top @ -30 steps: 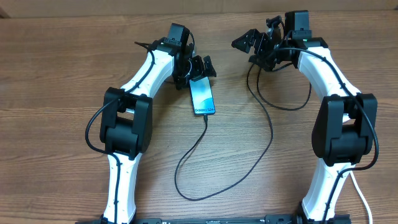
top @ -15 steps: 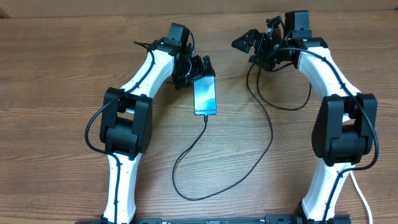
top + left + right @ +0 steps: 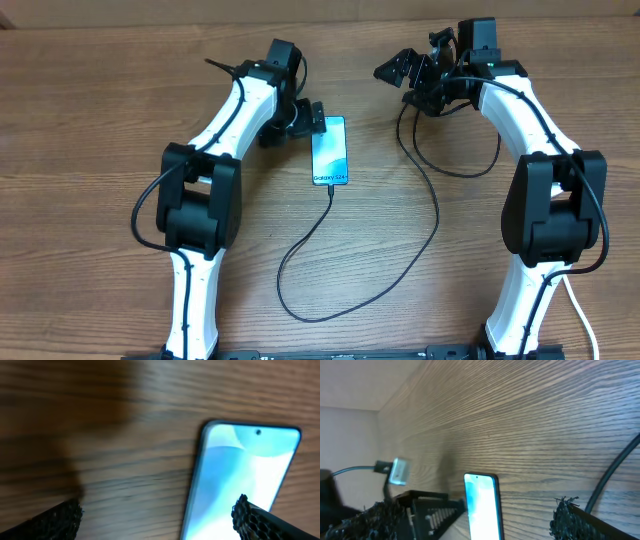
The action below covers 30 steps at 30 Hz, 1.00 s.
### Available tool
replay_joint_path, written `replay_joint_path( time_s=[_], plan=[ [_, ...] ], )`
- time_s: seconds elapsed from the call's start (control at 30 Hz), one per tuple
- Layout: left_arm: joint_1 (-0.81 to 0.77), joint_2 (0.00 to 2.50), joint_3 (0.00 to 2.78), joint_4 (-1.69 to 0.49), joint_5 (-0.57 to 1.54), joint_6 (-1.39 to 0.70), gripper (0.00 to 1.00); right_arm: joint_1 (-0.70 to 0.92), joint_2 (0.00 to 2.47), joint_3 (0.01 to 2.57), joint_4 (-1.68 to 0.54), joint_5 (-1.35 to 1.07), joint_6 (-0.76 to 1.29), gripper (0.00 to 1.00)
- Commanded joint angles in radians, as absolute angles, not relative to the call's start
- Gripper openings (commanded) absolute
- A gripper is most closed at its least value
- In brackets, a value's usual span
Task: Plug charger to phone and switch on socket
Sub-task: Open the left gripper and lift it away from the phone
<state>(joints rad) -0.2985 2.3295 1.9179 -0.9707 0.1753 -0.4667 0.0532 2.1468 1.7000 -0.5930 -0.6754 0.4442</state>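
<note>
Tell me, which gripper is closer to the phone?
Left. The left gripper sits right beside the phone, at its top corner; the right gripper hangs well apart on the other side.

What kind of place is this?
Probably a robotics test bench: a left robot arm and a right robot arm at a wood-grain table, with a phone and a black charger cable.

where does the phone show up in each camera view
Overhead: the phone lies upper centre, screen lit.
Left wrist: the phone fills the lower right, top edge showing.
Right wrist: the phone is at bottom centre, cut by the frame.
Shared landmark: the wood-grain table.
</note>
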Motion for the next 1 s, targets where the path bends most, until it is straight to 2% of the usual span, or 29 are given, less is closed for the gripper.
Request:
replay_joint_path(
  time_s=[0.0, 0.17, 0.53, 0.97],
  plan=[
    [-0.289, 2.158, 1.931, -0.981, -0.014, -0.438, 1.0, 0.053, 2.103, 1.716, -0.59, -0.651, 0.437, 1.0],
    [-0.289, 1.992, 1.931, -0.992, -0.06, -0.398, 1.0, 0.053, 2.103, 1.716, -0.59, -0.647, 0.437, 1.0],
    [-0.289, 1.673, 1.931, -1.136, -0.007, -0.396, 1.0, 0.053, 2.103, 1.716, -0.589, -0.605, 0.437, 1.0],
    [-0.289, 1.65, 1.93, -1.155, -0.007, -0.396, 1.0, 0.053, 2.103, 1.716, -0.589, -0.595, 0.437, 1.0]
  ],
)
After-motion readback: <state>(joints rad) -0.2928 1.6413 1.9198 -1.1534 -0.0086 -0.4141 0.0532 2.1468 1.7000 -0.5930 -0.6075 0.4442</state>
